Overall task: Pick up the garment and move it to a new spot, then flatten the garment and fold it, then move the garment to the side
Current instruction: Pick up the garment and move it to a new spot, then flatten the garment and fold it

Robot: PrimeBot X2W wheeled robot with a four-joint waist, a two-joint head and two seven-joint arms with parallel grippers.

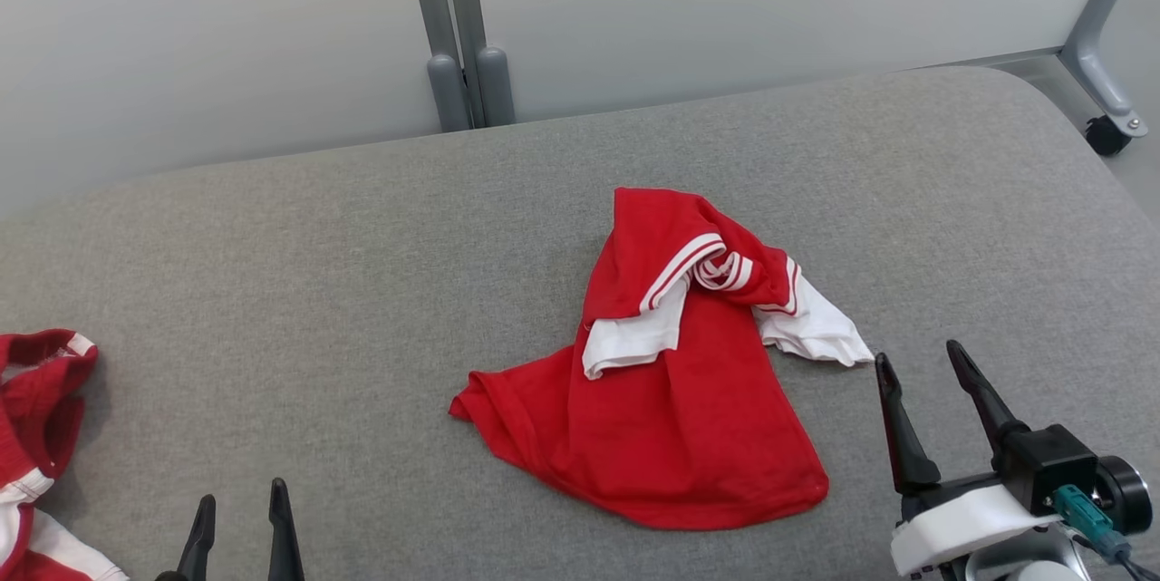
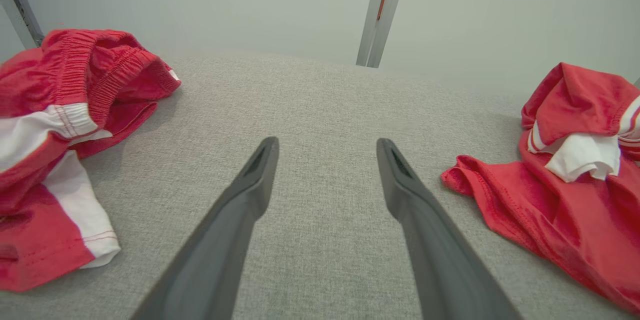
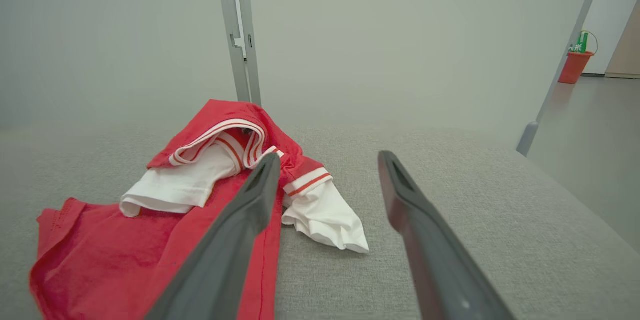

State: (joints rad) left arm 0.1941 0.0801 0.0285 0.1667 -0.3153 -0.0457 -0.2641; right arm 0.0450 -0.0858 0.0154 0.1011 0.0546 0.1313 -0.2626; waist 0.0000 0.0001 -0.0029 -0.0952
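Grey fabric covers the worktop point(image 1: 317, 273). At its near edge both grippers hang with nothing in them. The left gripper point(image 1: 241, 498) is at the near left with its jaws spread wide. The right gripper point(image 1: 917, 354) is at the near right, just as wide, with its tips just beside a white sleeve point(image 1: 816, 332).

A pair of red and white shorts point(image 1: 36, 418) lies bunched at the near left edge. The red shirt point(image 1: 671, 427) sits crumpled in the middle, slightly right, its collar and sleeves folded over its far half.

The pickup seems not yet begun, and the right gripper is the better placed. It should probably pass over the thin sleeve and pinch a thicker bunch near the collar. The jaws need to press down into the cloth before closing, then lift high enough for the hem to clear. The bare stretch between shirt and shorts looks like a fair new spot.

Pale panels joined by a grey post point(image 1: 462, 64) stand behind.
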